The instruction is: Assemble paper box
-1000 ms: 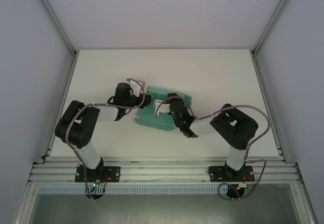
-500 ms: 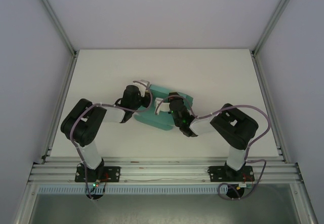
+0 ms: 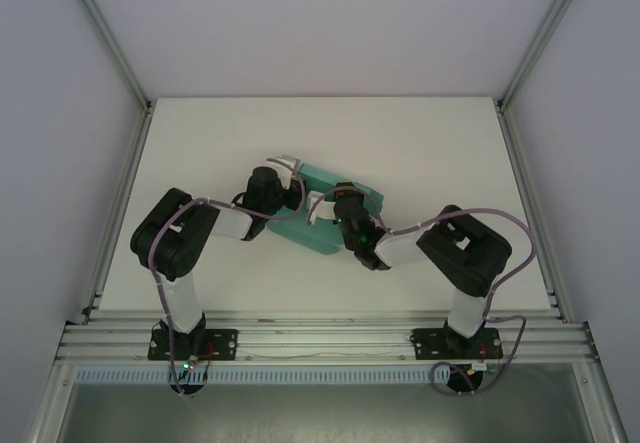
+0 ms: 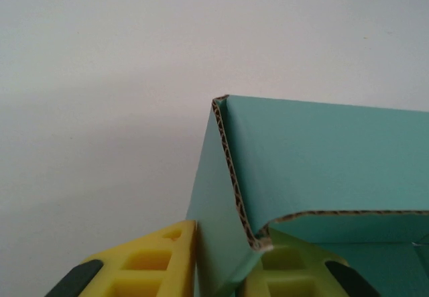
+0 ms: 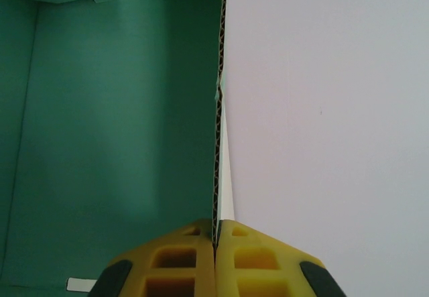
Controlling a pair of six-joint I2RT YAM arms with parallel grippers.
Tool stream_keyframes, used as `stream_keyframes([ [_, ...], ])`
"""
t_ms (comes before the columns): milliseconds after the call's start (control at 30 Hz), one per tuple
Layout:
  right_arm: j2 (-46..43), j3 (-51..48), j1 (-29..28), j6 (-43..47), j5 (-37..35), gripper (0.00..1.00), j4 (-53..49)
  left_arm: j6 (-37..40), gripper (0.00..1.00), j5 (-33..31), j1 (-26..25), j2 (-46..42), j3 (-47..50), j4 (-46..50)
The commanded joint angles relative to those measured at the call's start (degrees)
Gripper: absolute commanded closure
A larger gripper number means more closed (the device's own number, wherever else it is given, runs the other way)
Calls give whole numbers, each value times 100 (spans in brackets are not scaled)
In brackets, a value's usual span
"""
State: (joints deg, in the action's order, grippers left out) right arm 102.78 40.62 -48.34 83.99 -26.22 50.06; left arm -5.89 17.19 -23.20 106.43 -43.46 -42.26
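On the table [image 3: 200,143], a little past the middle between the two arms, lay the box [image 3: 303,233]. It was teal card, partly folded, with walls raised and its near edge flat on the white surface. From above it sat tilted, its left end farther from the bases than its right.

In the left wrist view the box [image 4: 315,169] showed a standing corner. One wall ran down toward the camera, another ran off to the right, and the brown fluted edge of the card was bare along the top. In the right wrist view the box [image 5: 120,123] showed its green inside at left. One upright wall was seen edge-on, running straight up the middle, with bare table [image 5: 322,109] to its right.

The right gripper [image 3: 322,208] reached to one wall of the box. Its yellow fingers [image 5: 181,260] were pressed together on that upright wall, pinching the card between the pads of the right gripper [image 5: 216,238].

The left gripper [image 3: 289,173] met the far left corner of the box. Its fingers [image 4: 161,260] stood one on each side of the corner wall, the outer one against the outside face and the inner one under the folded flap. So the left gripper [image 4: 224,247] looked to be grasping that corner.

Aluminium rails [image 3: 300,335] ran along the near edge by the bases.
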Motion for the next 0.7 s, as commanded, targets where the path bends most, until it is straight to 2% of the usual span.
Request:
stream_keyframes([
  [0,-82,66,-90,-187,404,100,-514,77,79,514,-46,225,-158,229],
  [67,-99,86,-90,-238,398,100,-562,168,82,644,-49,247,-272,322],
  [133,-105,100,-88,-242,377,100,-620,181,100,484,-45,255,-390,457],
  [233,-109,117,-89,-265,346,100,-651,237,100,9,-57,255,-460,621],
  [300,-127,147,-81,-357,315,100,-750,254,100,-551,-106,255,-409,633],
  [500,-133,234,-80,-667,155,100,-939,-144,100,-3312,-525,255,-310,1017],
  [567,-125,252,-80,-727,89,100,-1015,-149,100,-3605,-621,424,-191,953],
  [667,-127,221,-68,-761,64,100,-1029,-241,100,-3450,-642,449,-113,964],
])
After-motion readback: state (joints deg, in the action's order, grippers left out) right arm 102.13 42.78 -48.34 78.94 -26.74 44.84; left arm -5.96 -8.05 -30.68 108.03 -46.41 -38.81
